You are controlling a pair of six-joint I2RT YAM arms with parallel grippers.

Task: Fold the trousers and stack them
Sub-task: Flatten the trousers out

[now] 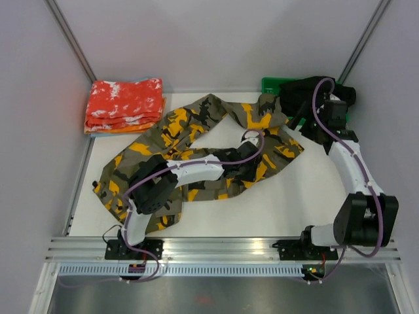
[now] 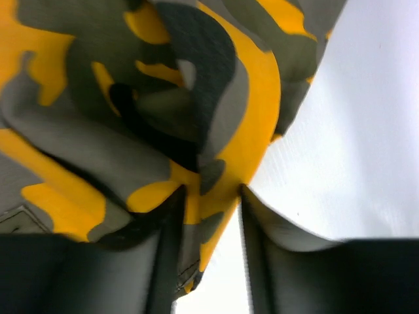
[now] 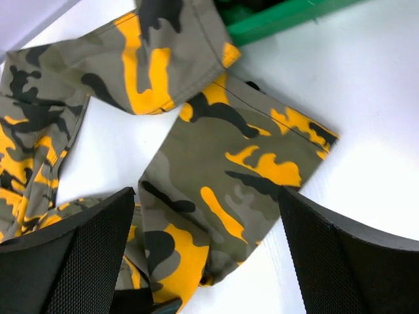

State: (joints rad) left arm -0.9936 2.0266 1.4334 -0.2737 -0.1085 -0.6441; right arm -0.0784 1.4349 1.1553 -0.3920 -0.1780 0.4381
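trousers [image 1: 196,140]: lay spread in a loop across the middle of the table [image 1: 288,209].
left gripper [image 2: 208,216]: pinched a fold of the trousers, mid-frame.
right gripper [image 3: 206,261]: jaws wide apart above the trousers, holding nothing.

- The trousers [image 1: 196,140] are matt woven cloth with stitched hems, creased where my left gripper [image 2: 209,196] meets them.
- My right gripper [image 3: 206,216] has fingers [image 3: 85,255] padded in black, finely dimpled rubber-like material.
- The surface [image 1: 288,203] looks smooth, matt white.
- The rail [image 1: 222,247] is ribbed, brushed metal.
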